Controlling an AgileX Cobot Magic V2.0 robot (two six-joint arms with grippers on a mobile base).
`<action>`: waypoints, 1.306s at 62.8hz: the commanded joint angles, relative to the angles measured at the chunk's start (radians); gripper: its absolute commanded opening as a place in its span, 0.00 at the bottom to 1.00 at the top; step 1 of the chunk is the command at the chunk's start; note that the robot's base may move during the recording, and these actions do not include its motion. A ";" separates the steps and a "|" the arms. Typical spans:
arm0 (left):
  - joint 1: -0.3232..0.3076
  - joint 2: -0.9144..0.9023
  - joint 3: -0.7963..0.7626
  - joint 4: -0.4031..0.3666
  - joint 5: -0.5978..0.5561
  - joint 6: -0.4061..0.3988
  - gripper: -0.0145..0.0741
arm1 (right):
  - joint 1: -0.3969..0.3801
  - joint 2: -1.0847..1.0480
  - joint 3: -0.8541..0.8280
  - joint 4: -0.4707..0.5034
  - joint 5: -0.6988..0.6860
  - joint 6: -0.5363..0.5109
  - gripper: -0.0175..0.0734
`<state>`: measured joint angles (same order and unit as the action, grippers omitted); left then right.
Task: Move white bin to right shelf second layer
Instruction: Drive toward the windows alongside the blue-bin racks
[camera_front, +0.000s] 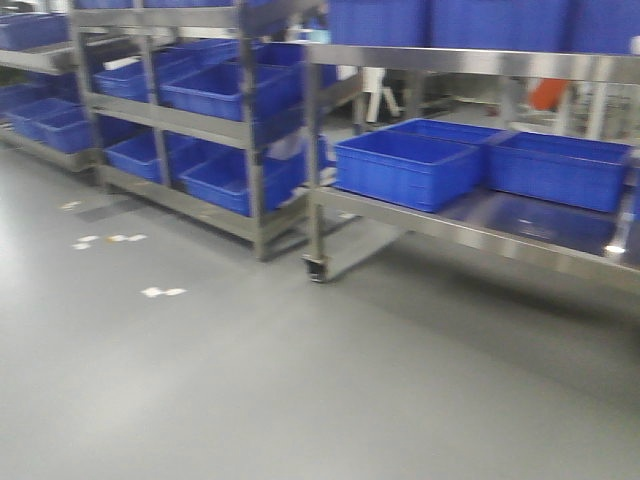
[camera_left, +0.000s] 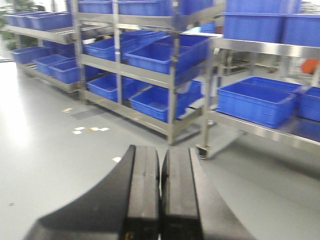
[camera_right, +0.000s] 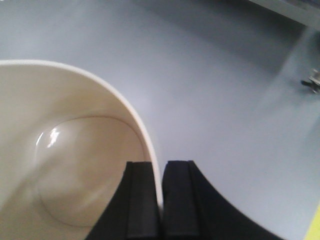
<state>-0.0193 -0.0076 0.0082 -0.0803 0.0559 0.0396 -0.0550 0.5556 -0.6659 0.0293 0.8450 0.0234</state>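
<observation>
Grey, smooth floor (camera_front: 250, 380) fills the lower half of the front view, with a few small white marks (camera_front: 163, 292) scattered on it. Behind it you see steel racks loaded with blue crates (camera_front: 405, 165): a left-hand rack (camera_front: 252, 150) whose tiers slope toward the front, and a right-hand rack (camera_front: 480, 62) standing on a caster (camera_front: 316, 268). On the lower tier (camera_front: 450, 228) of the right-hand rack two crates sit side by side, close together, and more crates stand on the tier above. That view is blurred, but you can still make out the shiny steel surface of that lower tier.

Your left gripper (camera_left: 160, 195) points out over the floor toward the same racks. Its jaws are together, with only a thin slit showing between the black pads (camera_left: 142, 195), and they grip nothing.

Your right gripper (camera_right: 160, 195) has the white bin (camera_right: 75, 165). The jaws are clamped on the bin's wall at the rim: one pad (camera_right: 140, 200) sits inside the tub, the other outside, and the cream rim curves up and away from between them. You look down into the bin, where the glossy, rounded bottom carries a small bright highlight. Beyond the rim lies bare floor, and at the far right edge of that view a blurred rack foot (camera_right: 312, 82) shows, apart from the bin. Whether the bin's base rests on the floor or hangs clear of it, you cannot tell from this angle. The bin shows only in the right wrist view.
</observation>
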 joint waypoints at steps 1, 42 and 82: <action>-0.006 -0.015 0.027 -0.005 -0.082 -0.005 0.26 | -0.007 0.003 -0.030 0.005 -0.080 -0.004 0.25; -0.006 -0.015 0.027 -0.005 -0.082 -0.005 0.26 | -0.007 0.003 -0.030 0.005 -0.080 -0.004 0.25; -0.006 -0.015 0.027 -0.005 -0.082 -0.005 0.26 | -0.007 0.003 -0.030 0.005 -0.080 -0.004 0.25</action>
<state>-0.0193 -0.0076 0.0082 -0.0803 0.0559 0.0396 -0.0550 0.5556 -0.6659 0.0309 0.8450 0.0234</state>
